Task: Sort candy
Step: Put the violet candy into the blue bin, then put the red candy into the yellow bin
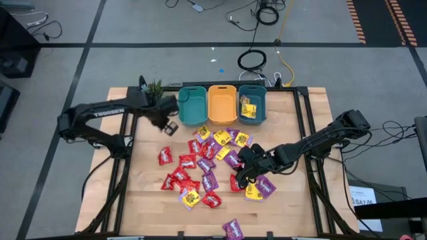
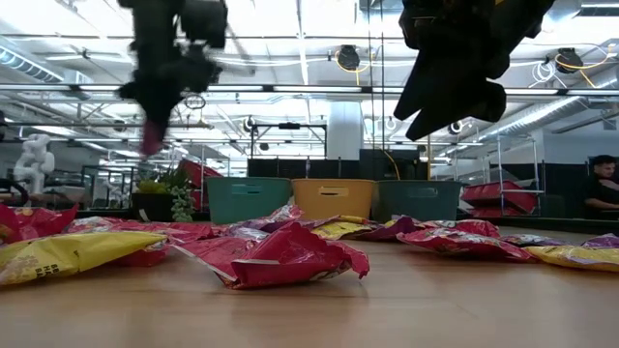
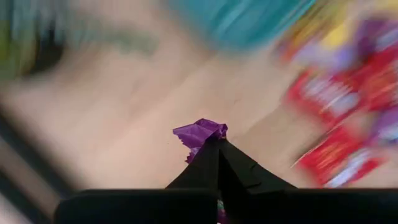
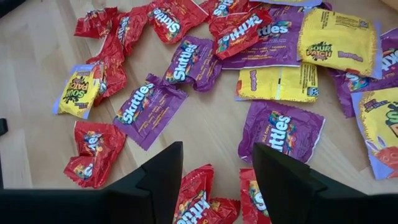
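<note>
**Left Gripper Pinched a Purple Packet While the Right Hung Open Over the Pile**

The left gripper [image 3: 217, 144] had its jaws pressed together on a crumpled purple packet [image 3: 199, 133], which stuck out past the fingertips. In the high view this gripper [image 1: 168, 125] hung over bare wood just in front of the left teal bin [image 1: 192, 105], off to the left of the main pile.

The right gripper [image 4: 217, 163] had its jaws spread, with nothing between them. Its fingers [image 4: 163, 168] hovered above the candy: red packets [image 4: 198, 198] lay directly under the gap, and a purple packet [image 4: 281, 129] lay just beyond the fingertips. From above, the right gripper [image 1: 245, 168] sat over the right side of the candy pile [image 1: 207, 163].

The candy was spread across the middle of the table [image 1: 143, 207], in front of the bins. It held red, purple and yellow packets, many overlapping, so no exact count of each colour could be made; roughly two dozen showed in all. One purple packet [image 1: 233, 229] lay apart near the table's front edge.

Three bins stood touching in a row at the back: the left teal one, an orange bin [image 1: 222, 103] in the middle, and a right teal bin [image 1: 252, 103] with yellow packets [image 1: 248, 110] in it. The other two showed no candy inside.
</note>
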`<state>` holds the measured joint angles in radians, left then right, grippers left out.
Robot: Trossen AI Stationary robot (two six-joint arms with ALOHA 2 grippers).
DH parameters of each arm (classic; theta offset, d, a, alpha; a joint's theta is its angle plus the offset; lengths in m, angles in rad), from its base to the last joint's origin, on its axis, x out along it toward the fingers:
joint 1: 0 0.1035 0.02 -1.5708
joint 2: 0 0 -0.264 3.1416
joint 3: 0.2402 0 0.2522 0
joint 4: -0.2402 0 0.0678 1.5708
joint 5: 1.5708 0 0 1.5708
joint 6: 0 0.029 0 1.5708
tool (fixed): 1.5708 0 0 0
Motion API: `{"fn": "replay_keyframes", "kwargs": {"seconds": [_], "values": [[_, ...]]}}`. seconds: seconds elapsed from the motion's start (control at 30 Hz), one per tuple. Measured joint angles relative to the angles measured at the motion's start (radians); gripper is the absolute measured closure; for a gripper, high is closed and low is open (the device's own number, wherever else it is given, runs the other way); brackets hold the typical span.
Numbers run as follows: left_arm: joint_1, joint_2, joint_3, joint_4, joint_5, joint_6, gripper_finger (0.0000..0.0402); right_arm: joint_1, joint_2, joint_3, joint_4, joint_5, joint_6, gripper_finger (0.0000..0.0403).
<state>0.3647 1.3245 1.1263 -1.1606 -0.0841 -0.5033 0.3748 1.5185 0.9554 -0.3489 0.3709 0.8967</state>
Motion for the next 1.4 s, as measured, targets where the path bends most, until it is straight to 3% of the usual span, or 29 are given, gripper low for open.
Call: {"fn": "replay_keyframes", "kwargs": {"seconds": [0.13, 0.37, 0.6, 0.8, 1.07, 1.4], "values": [[0.014, 0.040, 0.095, 0.153, 0.001, 0.092, 0.0399, -0.002, 0.000, 0.000, 0.003, 0.001, 0.005, 0.0218], [0.102, 0.249, 0.200, 0.264, 0.024, 0.294, 0.0397, -0.002, 0.000, 0.001, 0.039, 0.000, 0.017, 0.0218], [0.155, 0.324, 0.225, 0.379, 0.032, 0.357, 0.0337, -0.002, 0.000, 0.001, 0.035, -0.002, 0.071, 0.0218], [0.194, 0.324, 0.225, 0.391, 0.077, 0.390, 0.0289, -0.002, 0.000, 0.001, 0.033, -0.002, 0.087, 0.0218], [0.205, 0.295, 0.225, 0.385, 0.109, 0.432, 0.0279, -0.002, 0.000, 0.001, 0.033, -0.002, 0.047, 0.0218], [0.152, 0.037, 0.154, 0.410, 0.121, 0.564, 0.0279, -0.003, 0.000, 0.001, 0.032, -0.002, -0.006, 0.0218]]}}
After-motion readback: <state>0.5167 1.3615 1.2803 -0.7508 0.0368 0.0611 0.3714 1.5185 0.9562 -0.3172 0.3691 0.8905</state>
